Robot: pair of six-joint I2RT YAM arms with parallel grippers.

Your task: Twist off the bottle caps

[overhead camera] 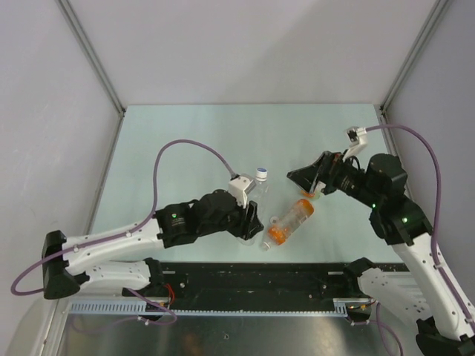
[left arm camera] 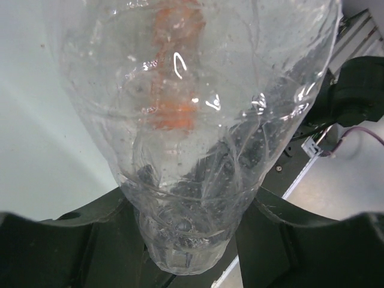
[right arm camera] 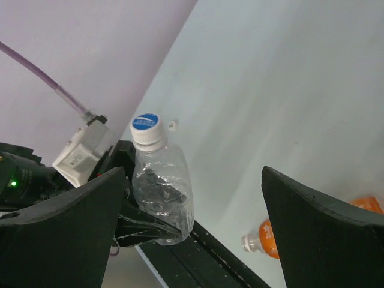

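Left gripper (overhead camera: pixel 249 222) tight around clear bottle (right arm camera: pixel 161 192); blue-topped cap (right arm camera: pixel 146 127) only in top and right-wrist views.

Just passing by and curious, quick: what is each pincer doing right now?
Left pincer: closed, holding the clear bottle.
Right pincer: open, holding nothing.
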